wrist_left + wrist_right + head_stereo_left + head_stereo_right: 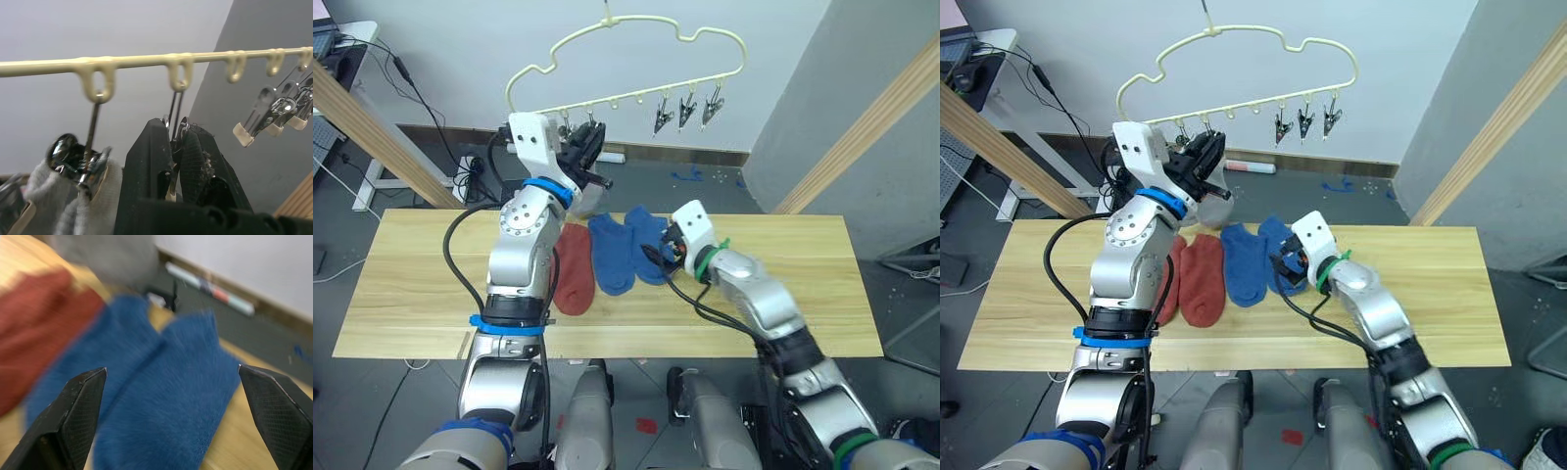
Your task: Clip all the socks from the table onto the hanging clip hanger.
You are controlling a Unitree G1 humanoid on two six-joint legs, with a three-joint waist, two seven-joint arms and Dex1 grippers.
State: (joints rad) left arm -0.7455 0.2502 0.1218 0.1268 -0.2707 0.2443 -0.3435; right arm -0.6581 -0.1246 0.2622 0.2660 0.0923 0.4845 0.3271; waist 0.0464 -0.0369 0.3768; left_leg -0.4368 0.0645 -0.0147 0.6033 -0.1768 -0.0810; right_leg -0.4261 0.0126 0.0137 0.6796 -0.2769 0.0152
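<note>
The pale-yellow clip hanger (137,61) hangs above the far edge of the table (783,294). My left gripper (175,129) is raised to its bar and shut on a metal clip (173,105) hanging from a loop. On the clip beside it hangs a light grey sock (44,196). Two blue socks (610,255) (646,240) and rust-red socks (1203,279) lie side by side mid-table; my left arm covers part of the red ones. Just above the right-hand blue sock (171,421), my right gripper (171,377) hovers open, holding nothing.
Three free metal clips (685,113) hang at the right end of the bar. Slanted wooden poles (862,127) (372,132) rise at both sides behind the table. Cables and a power strip (470,176) lie on the floor at back left.
</note>
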